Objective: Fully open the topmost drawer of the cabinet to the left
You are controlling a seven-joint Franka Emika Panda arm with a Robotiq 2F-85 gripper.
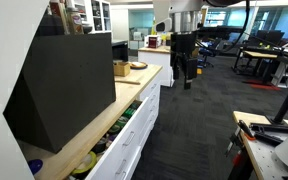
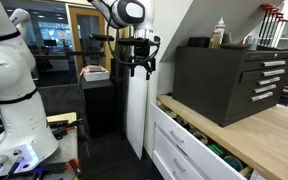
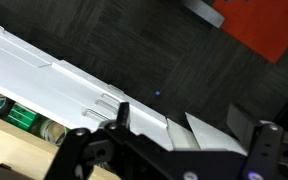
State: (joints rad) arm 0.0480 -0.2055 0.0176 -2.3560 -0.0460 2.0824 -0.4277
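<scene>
The cabinet [image 1: 146,128] is long, low and white with a wood top [image 2: 269,135]. Its topmost drawer [image 1: 117,126] stands pulled out in both exterior views [image 2: 202,143], with colourful clutter inside. The wrist view looks down on the white drawer fronts [image 3: 54,70], with tape rolls [image 3: 24,118] in the drawer at lower left. My gripper [image 1: 186,68] hangs in the air off the cabinet's end, above the dark carpet and touching nothing. It is open and empty [image 2: 141,66] [image 3: 174,150].
A big dark grey box [image 1: 69,85] [image 2: 229,80] sits on the wood top. A cardboard box [image 1: 120,68] and a bowl [image 1: 137,66] stand further along. A white robot body [image 2: 9,80], a workbench [image 1: 269,140] and a red mat [image 3: 264,25] border the carpet aisle.
</scene>
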